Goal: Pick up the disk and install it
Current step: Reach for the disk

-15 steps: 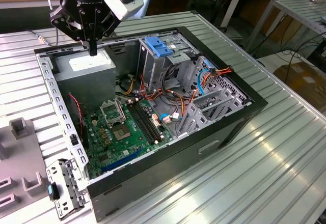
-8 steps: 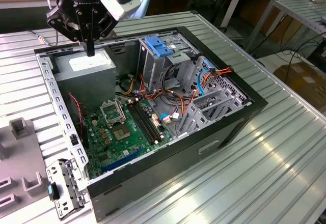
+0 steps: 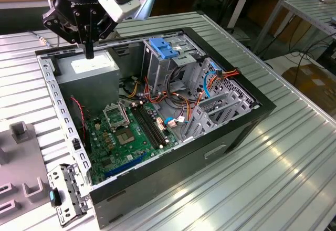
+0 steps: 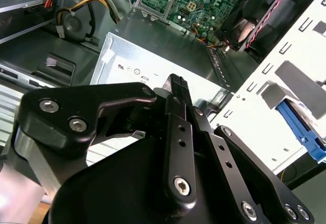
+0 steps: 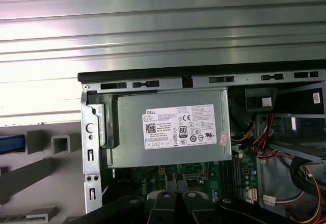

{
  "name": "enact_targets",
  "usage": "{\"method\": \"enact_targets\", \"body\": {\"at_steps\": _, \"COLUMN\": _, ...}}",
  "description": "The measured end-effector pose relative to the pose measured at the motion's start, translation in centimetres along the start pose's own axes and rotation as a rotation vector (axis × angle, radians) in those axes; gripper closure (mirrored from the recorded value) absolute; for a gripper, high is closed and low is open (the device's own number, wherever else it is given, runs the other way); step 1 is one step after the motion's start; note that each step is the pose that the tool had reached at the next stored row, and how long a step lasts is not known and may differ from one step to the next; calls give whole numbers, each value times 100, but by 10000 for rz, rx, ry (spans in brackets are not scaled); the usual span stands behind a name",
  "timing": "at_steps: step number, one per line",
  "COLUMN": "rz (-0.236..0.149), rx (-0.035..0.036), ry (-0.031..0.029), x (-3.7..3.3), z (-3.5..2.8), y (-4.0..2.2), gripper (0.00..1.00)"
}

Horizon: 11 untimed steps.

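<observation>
So right now my gripper (image 3: 90, 52) hangs up in the exterior view's left, over the back corner of the open computer case (image 3: 262, 107). The fingers are pressed together with nothing between them, so no disk in hand yet. Directly under me is the grey power supply (image 5: 168, 132) with its white label. Past that are the green motherboard (image 3: 131, 131) and the drive cage (image 3: 168, 68) with the blue clip (image 3: 163, 47) on top. The disk (image 5: 10, 143) isn't in the case. In both wrist views I only catch a strip of its blue carrier (image 4: 301, 128), outside the case wall, just beside the grey fixture blocks (image 5: 48, 142). I'm reading that strip as the disk, since I can't see its silver face. My take on a clean pickup: spread the fingers before getting low, clear the case wall, come down square, and pinch across the carrier's edges, not the label, so it stays level.
</observation>
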State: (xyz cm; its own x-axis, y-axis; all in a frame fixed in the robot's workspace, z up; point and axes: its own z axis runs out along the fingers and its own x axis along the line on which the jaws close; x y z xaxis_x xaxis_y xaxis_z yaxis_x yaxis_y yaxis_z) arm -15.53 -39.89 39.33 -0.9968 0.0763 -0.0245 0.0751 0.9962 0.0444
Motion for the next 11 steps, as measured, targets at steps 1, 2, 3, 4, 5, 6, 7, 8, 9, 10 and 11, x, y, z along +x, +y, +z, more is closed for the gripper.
{"method": "enact_targets", "body": {"at_steps": 1, "rz": -1, "rx": 0, "ry": 0, "x": 7, "z": 0, "y": -1, "gripper": 89}}
{"method": "enact_targets", "body": {"at_steps": 2, "rz": -1, "rx": 0, "ry": 0, "x": 14, "z": -1, "y": -1, "gripper": 89}}
{"method": "enact_targets", "body": {"at_steps": 3, "rz": 0, "rx": -1, "ry": 0, "x": 22, "z": 0, "y": -2, "gripper": 89}}
{"method": "enact_targets", "body": {"at_steps": 4, "rz": 0, "rx": 0, "ry": 0, "x": 30, "z": -1, "y": -2, "gripper": 89}}
{"method": "enact_targets", "body": {"at_steps": 5, "rz": -1, "rx": 0, "ry": 0, "x": 36, "z": -1, "y": -3, "gripper": 89}}
{"method": "enact_targets", "body": {"at_steps": 6, "rz": -1, "rx": 0, "ry": 0, "x": 43, "z": -1, "y": -3, "gripper": 89}}
{"method": "enact_targets", "body": {"at_steps": 7, "rz": -1, "rx": 0, "ry": 0, "x": 49, "z": -1, "y": -4, "gripper": 89}}
{"method": "enact_targets", "body": {"at_steps": 8, "rz": 0, "rx": 0, "ry": 0, "x": 57, "z": -1, "y": -4, "gripper": 89}}
{"method": "enact_targets", "body": {"at_steps": 9, "rz": 0, "rx": -1, "ry": -1, "x": 63, "z": -2, "y": -5, "gripper": 89}}
{"method": "enact_targets", "body": {"at_steps": 10, "rz": -1, "rx": 0, "ry": 0, "x": 77, "z": -2, "y": -6, "gripper": 89}}
{"method": "enact_targets", "body": {"at_steps": 11, "rz": -1, "rx": 0, "ry": 0, "x": 84, "z": -2, "y": -6, "gripper": 89}}
